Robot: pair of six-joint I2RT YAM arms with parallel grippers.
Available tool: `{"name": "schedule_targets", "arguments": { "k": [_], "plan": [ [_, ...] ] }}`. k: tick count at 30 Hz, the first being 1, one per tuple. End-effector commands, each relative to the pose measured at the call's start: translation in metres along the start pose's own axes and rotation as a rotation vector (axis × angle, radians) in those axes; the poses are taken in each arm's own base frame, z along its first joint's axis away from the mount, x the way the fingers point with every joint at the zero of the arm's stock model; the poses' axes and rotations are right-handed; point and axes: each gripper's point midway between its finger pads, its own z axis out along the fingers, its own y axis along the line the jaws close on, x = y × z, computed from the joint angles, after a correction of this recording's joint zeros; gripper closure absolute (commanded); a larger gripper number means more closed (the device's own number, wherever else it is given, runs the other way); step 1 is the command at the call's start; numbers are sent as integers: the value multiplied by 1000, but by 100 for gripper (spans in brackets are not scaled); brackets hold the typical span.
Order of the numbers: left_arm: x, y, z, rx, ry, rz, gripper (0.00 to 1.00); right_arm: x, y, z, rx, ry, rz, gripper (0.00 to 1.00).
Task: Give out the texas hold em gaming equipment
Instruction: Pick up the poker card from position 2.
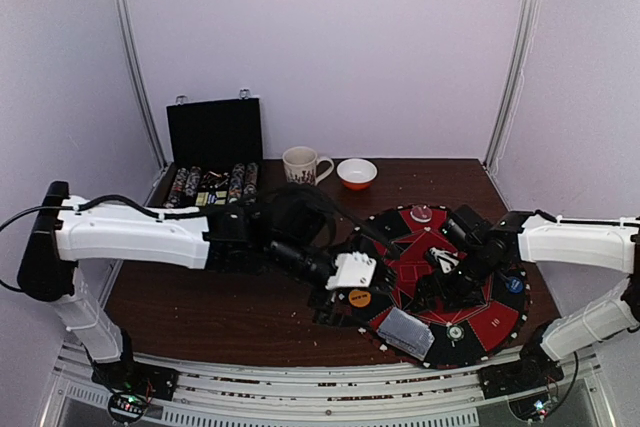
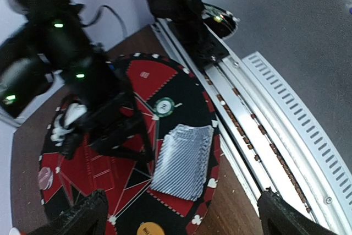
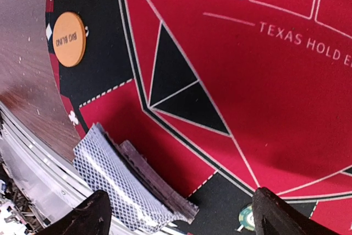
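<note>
With the left end effector (image 2: 184, 212) and right end effector (image 3: 181, 208) both released and empty, the slanted card deck (image 3: 129, 188) sits by the near rim of the mat (image 3: 275, 108), where a skewed pinch may scatter cards off it.

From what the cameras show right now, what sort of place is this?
Probably a robot test booth, not a card room: plain pale walls enclose a wooden table, a slotted metal rail runs along its near edge, and a poker mat holds a card deck.
</note>
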Motion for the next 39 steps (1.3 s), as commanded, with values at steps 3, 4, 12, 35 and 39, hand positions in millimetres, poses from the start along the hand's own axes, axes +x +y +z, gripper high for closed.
{"name": "schedule_targets", "arguments": {
  "k": [3,4,12,35,39],
  "plan": [
    [11,-10,63,144,51,79,2,-14,-9,-1,-74,-53,28,9],
    [14,-12,72,166,63,70,2,-14,-12,0,-74,-55,33,9],
    [41,-16,122,251,157,24,2,-18,-31,1,-48,-95,90,7],
    [91,-27,164,333,305,-34,2,-27,-52,-9,78,-141,132,7],
    [98,-28,168,335,320,-31,2,-27,-54,-10,94,-138,129,7]
  ]
}}
